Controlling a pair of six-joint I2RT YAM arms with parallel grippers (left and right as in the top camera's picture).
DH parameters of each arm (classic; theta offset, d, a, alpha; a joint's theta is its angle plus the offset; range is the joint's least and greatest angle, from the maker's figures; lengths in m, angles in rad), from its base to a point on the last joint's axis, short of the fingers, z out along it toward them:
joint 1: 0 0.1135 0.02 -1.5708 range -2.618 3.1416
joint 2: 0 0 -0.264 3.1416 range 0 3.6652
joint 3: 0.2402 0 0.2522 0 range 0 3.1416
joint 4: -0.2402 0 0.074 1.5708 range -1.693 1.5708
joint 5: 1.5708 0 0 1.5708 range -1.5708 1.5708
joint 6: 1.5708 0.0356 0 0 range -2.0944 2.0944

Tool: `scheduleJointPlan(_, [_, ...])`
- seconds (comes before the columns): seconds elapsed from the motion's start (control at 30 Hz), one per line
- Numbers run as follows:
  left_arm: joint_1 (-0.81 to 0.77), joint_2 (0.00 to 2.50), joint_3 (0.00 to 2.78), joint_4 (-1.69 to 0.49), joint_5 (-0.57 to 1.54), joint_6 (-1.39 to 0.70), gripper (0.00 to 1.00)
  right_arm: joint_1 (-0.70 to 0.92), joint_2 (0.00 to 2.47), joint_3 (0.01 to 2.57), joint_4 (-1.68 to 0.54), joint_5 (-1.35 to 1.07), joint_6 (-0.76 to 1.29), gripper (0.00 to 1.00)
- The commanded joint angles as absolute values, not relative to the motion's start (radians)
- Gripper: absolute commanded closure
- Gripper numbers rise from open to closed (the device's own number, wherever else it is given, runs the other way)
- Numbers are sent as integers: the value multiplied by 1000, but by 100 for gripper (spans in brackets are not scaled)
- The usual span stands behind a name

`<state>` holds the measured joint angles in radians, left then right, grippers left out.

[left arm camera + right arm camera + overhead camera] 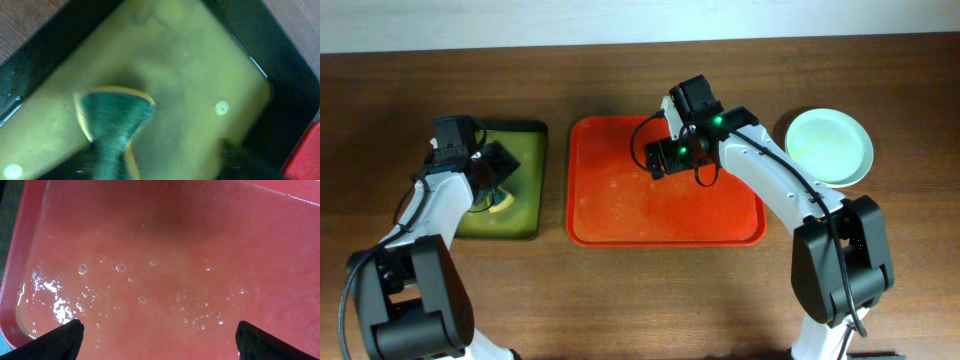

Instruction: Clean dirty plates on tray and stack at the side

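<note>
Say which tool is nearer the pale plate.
Right. The right tool is over the red tray, which adjoins the plate; the left tool is farther off, over the dark tray.

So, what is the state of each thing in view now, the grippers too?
tray: no plates on it, wet with droplets.
plates: stacked on the table right of the tray, top one looks clean.
dark tray: holds the sponge.
sponge: lying loose, not gripped.
left gripper: looks open, above the sponge; the view is blurred.
right gripper: open, empty, over the tray.
</note>
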<state>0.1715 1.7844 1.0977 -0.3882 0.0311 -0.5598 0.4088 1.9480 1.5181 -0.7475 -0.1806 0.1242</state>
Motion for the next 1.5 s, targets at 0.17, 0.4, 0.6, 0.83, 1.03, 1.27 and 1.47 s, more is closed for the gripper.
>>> scheduleJointPlan(0.17, [192,1245,1219,-928,247,-543,0,410,1914,1520,-908,-213,224,2])
scheduleJointPlan(0.4, [145,622,1209,-1311,236,-473,1,521,1425,1474,-1263,110,425,2])
scheduleJointPlan(0.6, [145,537,1209,-1362,236,-474,1,687,1186,1256,-1350,169,424,2])
scheduleJointPlan(0.83, [145,537,1209,-1551,236,-474,1,687,1187,1256,-1350,169,424,2])
scheduleJointPlan(1.03, [145,537,1209,-1574,236,-474,1,687,1180,1243,-1230,154,424,2])
scheduleJointPlan(1.27, [145,537,1209,-1573,236,-474,0,505,694,744,-746,104,400,2])
scheduleJointPlan(1.47, [145,537,1209,-1574,236,-474,1,231,131,363,-530,-95,258,2])
